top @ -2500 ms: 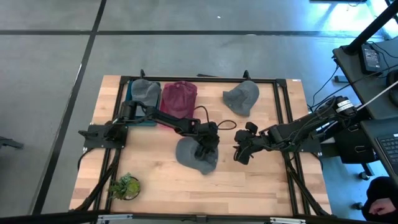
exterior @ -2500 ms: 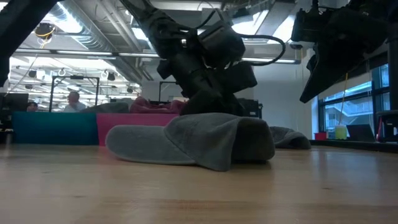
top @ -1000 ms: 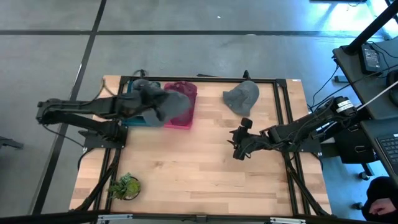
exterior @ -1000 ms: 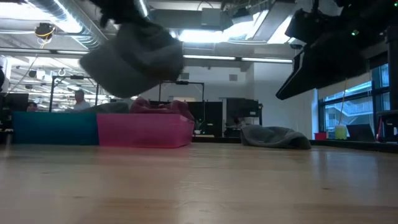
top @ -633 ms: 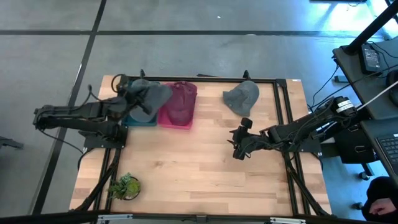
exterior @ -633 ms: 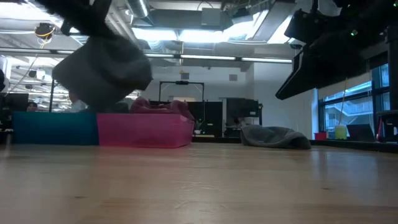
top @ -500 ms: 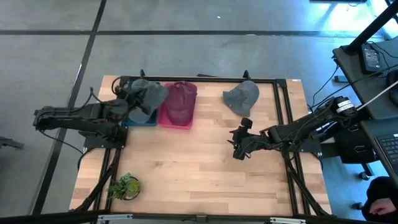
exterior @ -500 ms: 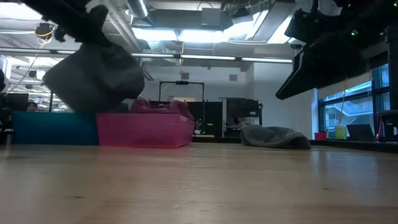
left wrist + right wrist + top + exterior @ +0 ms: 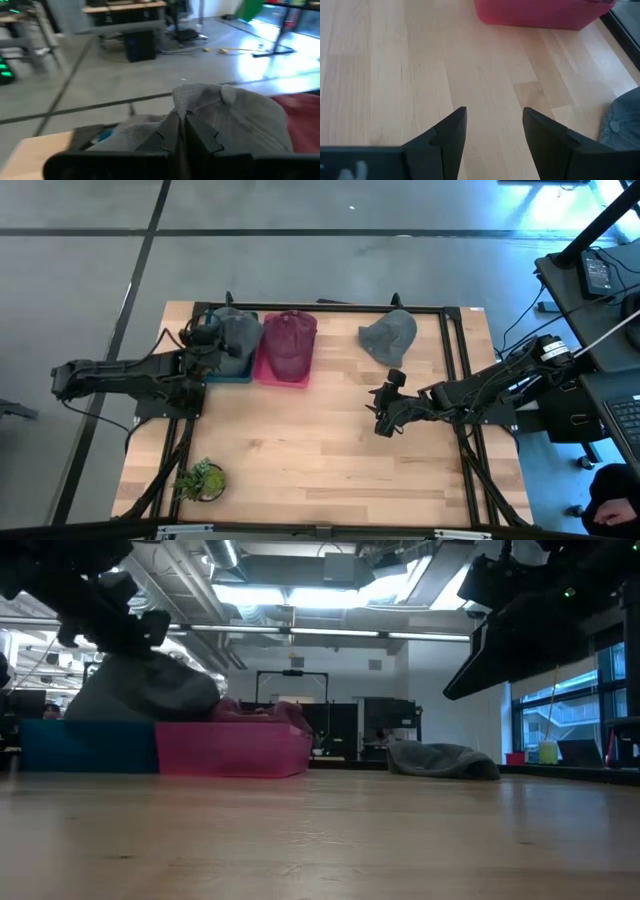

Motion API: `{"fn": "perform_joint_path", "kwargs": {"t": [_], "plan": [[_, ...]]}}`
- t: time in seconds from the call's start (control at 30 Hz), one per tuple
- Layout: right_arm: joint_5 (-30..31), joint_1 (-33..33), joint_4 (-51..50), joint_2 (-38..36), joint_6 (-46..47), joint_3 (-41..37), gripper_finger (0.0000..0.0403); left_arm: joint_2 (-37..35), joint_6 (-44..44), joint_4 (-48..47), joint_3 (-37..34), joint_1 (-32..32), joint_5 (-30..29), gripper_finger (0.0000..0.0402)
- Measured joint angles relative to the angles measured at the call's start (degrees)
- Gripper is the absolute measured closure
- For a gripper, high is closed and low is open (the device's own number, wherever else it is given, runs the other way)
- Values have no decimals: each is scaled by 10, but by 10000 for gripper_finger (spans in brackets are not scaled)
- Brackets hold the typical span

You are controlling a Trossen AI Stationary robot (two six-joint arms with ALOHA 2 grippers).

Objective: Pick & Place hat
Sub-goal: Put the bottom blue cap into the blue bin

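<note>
Wooden table (image 9: 320, 450), grey concrete floor (image 9: 300, 260)

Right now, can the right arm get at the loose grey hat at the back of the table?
Probably yes. The right gripper hangs open above bare table, and the grey hat lies just behind it with nothing between them. The left gripper is busy at the blue bin, far off.

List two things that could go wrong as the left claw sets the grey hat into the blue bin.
1. The hat bulges above the blue bin and lies close to the pink bin; released, it might spill over the shared edge.
2. The left claw is shut on a fabric fold; when it opens, the cloth might snag and lift out again.
</note>
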Motion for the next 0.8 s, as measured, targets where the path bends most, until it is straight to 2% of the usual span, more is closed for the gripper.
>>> {"fn": "perform_joint_path", "kwargs": {"t": [0.13, 0.27, 0.47, 0.63, 0.8], "plan": [[0, 0, 0, 0, -5, 0, 209, 0, 6, -10, -4, 32, -21, 370], [0, 0, 0, 0, -7, 0, 209, 1, 55, -10, -4, 59, -1, 361], [0, 0, 0, 0, -10, 0, 209, 3, 42, -9, -4, 92, 39, 344], [12, 0, 1, 0, -8, 0, 209, 17, 42, -9, -4, 112, 103, 300], [30, -4, 1, 0, 15, 0, 209, 34, 42, -9, -4, 131, 89, 241]]}}
